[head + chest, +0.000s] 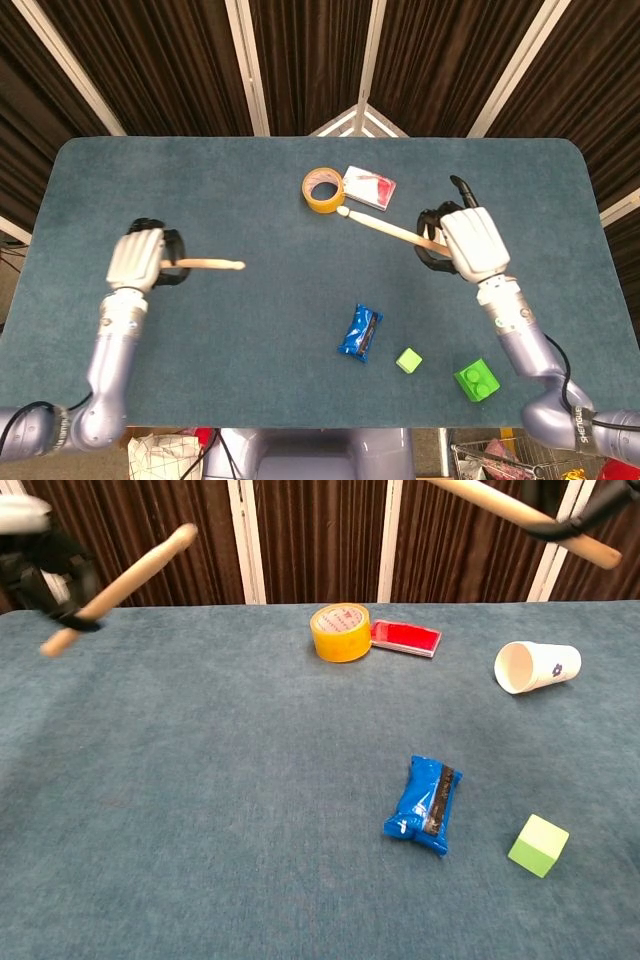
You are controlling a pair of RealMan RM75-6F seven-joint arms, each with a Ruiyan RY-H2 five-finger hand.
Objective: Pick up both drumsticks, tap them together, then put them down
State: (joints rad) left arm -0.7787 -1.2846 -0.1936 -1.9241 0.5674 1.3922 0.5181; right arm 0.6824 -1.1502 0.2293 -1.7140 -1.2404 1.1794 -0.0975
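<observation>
My left hand (142, 258) grips one wooden drumstick (208, 264) above the table's left side, its tip pointing toward the middle. In the chest view that drumstick (122, 585) slants up to the right from the left hand (40, 568) at the frame's left edge. My right hand (468, 242) holds the other drumstick (385, 228) above the right side, with its tip reaching toward the tape roll. That stick (520, 518) crosses the chest view's top right corner, where the right hand (585, 505) is mostly cut off. The two sticks are far apart.
A yellow tape roll (324, 190) and a red packet (369, 186) lie at the back middle. A white paper cup (537, 666) lies on its side at the right. A blue snack pack (360, 332), a light green cube (407, 360) and a green brick (475, 380) lie at the front right.
</observation>
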